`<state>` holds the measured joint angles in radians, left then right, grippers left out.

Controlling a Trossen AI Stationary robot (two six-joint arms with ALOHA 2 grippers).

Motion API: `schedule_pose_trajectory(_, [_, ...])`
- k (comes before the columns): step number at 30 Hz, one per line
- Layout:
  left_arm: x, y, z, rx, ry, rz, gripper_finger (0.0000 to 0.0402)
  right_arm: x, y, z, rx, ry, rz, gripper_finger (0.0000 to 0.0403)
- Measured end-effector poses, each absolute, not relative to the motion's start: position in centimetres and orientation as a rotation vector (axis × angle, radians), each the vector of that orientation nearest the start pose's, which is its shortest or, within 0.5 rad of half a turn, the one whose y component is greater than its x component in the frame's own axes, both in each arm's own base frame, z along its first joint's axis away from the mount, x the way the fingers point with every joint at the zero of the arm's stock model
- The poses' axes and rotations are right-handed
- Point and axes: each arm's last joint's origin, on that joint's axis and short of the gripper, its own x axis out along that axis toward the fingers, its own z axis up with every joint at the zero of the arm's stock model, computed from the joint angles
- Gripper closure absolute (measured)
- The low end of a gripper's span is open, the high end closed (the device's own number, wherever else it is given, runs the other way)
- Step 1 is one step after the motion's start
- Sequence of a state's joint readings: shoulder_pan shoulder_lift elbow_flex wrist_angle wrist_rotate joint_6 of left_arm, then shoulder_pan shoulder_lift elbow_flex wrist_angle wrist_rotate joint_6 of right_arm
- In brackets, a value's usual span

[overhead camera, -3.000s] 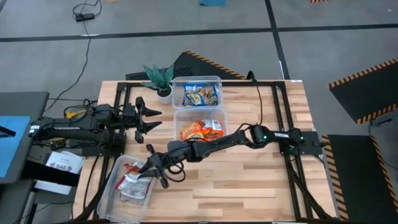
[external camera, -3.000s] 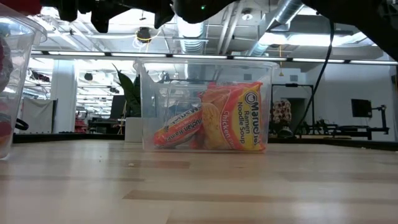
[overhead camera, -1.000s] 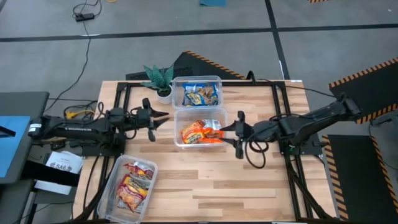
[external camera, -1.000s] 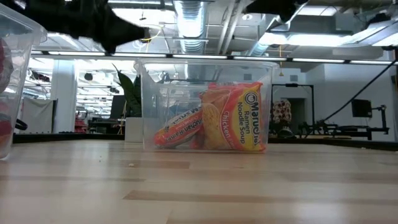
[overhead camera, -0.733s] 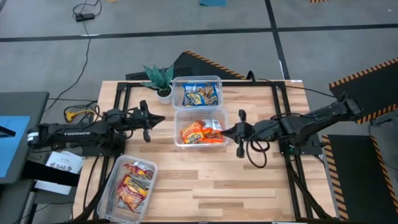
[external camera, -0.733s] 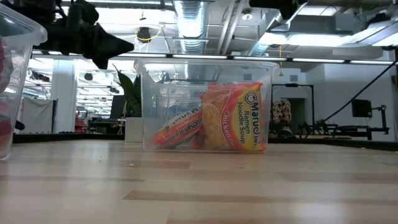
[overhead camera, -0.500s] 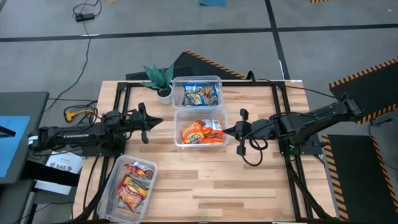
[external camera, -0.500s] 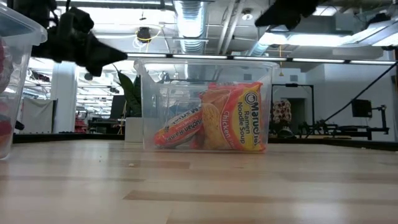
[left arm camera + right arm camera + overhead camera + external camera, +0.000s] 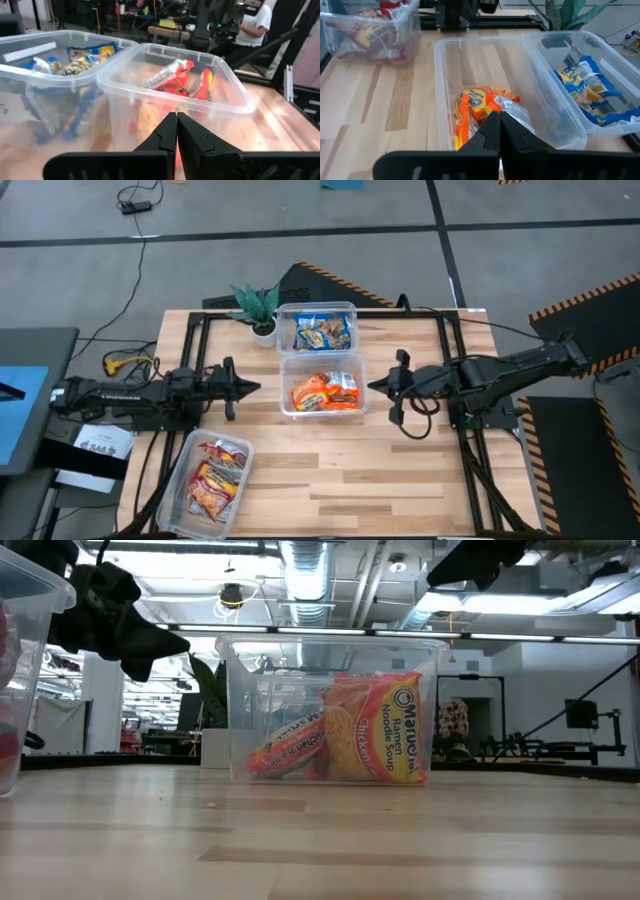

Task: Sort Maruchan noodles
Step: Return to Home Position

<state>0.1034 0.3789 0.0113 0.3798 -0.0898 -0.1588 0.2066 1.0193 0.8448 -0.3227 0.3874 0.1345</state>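
— Listing the counter [image 9: 400, 480] stock: what lies where?

— Item one, blue-and-yellow Maruchan noodles [image 9: 322, 333]: several packets inside the far tub [image 9: 315, 307], which stands just beside the potted plant [image 9: 257, 304].
Item two, orange Maruchan noodles [image 9: 323, 390]: inside the middle tub [image 9: 284, 375], just beside the far tub on its near side. The low view shows one packet upright against the clear wall, with "Ramen Noodle Soup" legible.
Item three, red-and-silver Maruchan noodles [image 9: 212, 480]: inside the near tub [image 9: 180, 465], which is set at a slant by the counter's front-left corner, well apart from the other two.

— And the arms?

— Left end effector [image 9: 252, 387]: fingers pressed together, holding nothing, raised above the counter just left of the middle tub and pointing at it.
Right end effector [image 9: 373, 385]: fingers likewise pressed together, holding nothing, just right of the same tub and facing it.
Neither touches a tub.

— Anything beyond the counter?

— One person in a white top [image 9: 252, 20], seen past the left wrist in the room behind.
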Motion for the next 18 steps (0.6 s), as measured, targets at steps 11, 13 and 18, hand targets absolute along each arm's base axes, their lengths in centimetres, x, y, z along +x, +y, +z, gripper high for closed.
schedule_pose_trajectory(11, [12.02,0.56,16.52,-0.087,0.03,0.182,0.0401,20.68,3.27,29.74,-0.009,0.518,-0.195,0.0388])
schedule_pose_trajectory(13, [11.9,0.6,16.28,-0.086,0.056,0.162,0.0401,20.58,3.29,29.55,-0.003,0.539,-0.19,0.0388])
schedule_pose_trajectory(18, [11.38,0.86,16.25,-0.085,0.059,0.162,0.0401,20.51,3.3,29.45,0.008,0.55,-0.192,0.0388])
